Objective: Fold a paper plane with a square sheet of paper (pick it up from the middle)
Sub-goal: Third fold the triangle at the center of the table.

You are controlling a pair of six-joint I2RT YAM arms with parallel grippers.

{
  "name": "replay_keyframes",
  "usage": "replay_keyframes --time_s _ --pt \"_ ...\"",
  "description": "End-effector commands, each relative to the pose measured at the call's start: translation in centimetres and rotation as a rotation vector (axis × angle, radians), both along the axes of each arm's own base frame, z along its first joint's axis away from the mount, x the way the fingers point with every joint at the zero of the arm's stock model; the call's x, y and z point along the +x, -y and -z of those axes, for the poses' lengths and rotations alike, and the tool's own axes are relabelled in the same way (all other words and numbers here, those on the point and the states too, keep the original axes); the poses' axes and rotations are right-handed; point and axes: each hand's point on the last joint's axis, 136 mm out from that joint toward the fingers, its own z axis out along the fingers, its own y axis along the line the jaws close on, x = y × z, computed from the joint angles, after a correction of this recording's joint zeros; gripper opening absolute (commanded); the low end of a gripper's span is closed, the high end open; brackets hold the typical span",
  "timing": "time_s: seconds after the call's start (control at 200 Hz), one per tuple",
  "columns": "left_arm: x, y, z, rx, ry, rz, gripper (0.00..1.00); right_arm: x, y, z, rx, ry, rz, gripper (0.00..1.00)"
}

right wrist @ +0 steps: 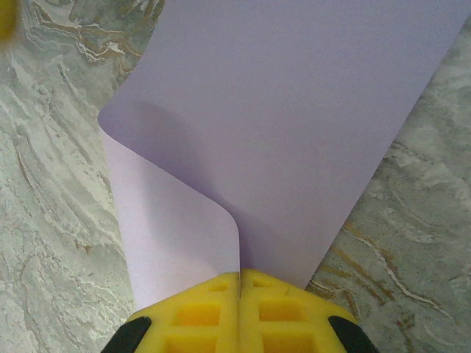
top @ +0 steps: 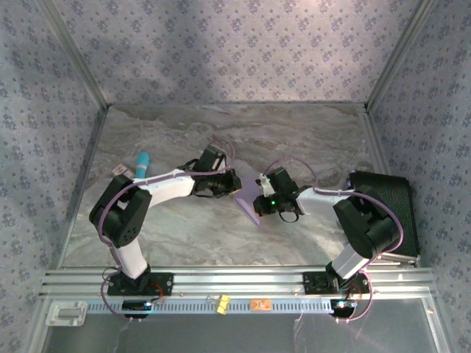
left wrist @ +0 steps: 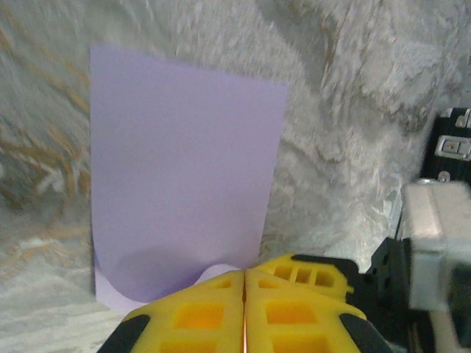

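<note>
Two arms meet at mid-table over a lavender sheet (top: 246, 197), which lies between the two tools, tip facing tip. The left tool (top: 227, 184) is nearly closed, its yellow fingers (left wrist: 287, 301) close together with a slight gap. The sheet's near edge curls below their tips, not pinched there. From that tool we see the sheet run straight ahead, flat and unmarked, its far corners square against the stone. The right tool (top: 261, 200) is closed tight, gripping the sheet where one edge has rolled over in a soft loop just beyond its fingertips. The rest of the sheet fans out ahead of it and to its right.

Beneath both tools lies the table (top: 221, 132), a grey-white marbled top veined with brown. It shows sharp under the right tool and blurred under the left.

A teal cylinder (top: 141, 162) lies well apart from the left tool, on the side away from its partner. A black box (top: 386, 206) sits well apart from the right tool, on its outer side. Walls (top: 221, 51) papered in a small lilac floral print close the space on three sides. Behind the tools, a ribbed aluminium rail (top: 235, 279) carries both arm bases.
</note>
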Motion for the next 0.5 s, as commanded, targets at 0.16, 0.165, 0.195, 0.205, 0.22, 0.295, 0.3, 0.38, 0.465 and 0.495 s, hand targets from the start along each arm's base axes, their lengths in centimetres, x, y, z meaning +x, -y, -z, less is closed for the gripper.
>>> replay_keyframes --time_s 0.16,0.165,0.195,0.205,0.22,0.295,0.3,0.38,0.465,0.495 --pt "-1.9 3.6 0.3 -0.142 -0.044 0.007 0.07 -0.7 0.6 1.1 -0.022 -0.045 0.031 0.02" --pt "-1.8 3.6 0.3 -0.142 -0.044 0.005 0.07 -0.7 0.7 1.1 -0.022 -0.045 0.031 0.02" --pt "-1.9 3.7 0.5 -0.147 -0.050 0.002 0.07 -0.7 0.7 1.1 -0.024 -0.046 0.031 0.02" --pt "-1.9 3.7 0.6 -0.148 -0.051 -0.001 0.07 -0.7 0.6 1.1 -0.024 -0.045 0.031 0.02" --pt "-2.0 3.7 0.7 -0.149 -0.054 -0.001 0.07 -0.8 0.7 1.1 -0.024 -0.047 0.031 0.02" --pt "-2.1 3.6 1.2 -0.156 -0.062 -0.017 0.07 -0.7 0.7 1.1 -0.027 -0.044 0.033 0.02" --pt "-2.1 3.6 1.3 -0.155 -0.065 -0.018 0.07 -0.7 0.7 1.1 -0.028 -0.045 0.033 0.02" --pt "-2.3 3.5 1.7 -0.161 -0.074 -0.027 0.07 -0.7 0.8 1.0 -0.029 -0.043 0.036 0.02" --pt "-2.4 3.4 2.1 -0.157 -0.083 -0.030 0.06 -0.7 0.8 1.0 -0.030 -0.044 0.035 0.02" --pt "-2.5 3.3 2.3 -0.155 -0.087 -0.031 0.06 -0.7 0.8 1.0 -0.031 -0.043 0.037 0.02"
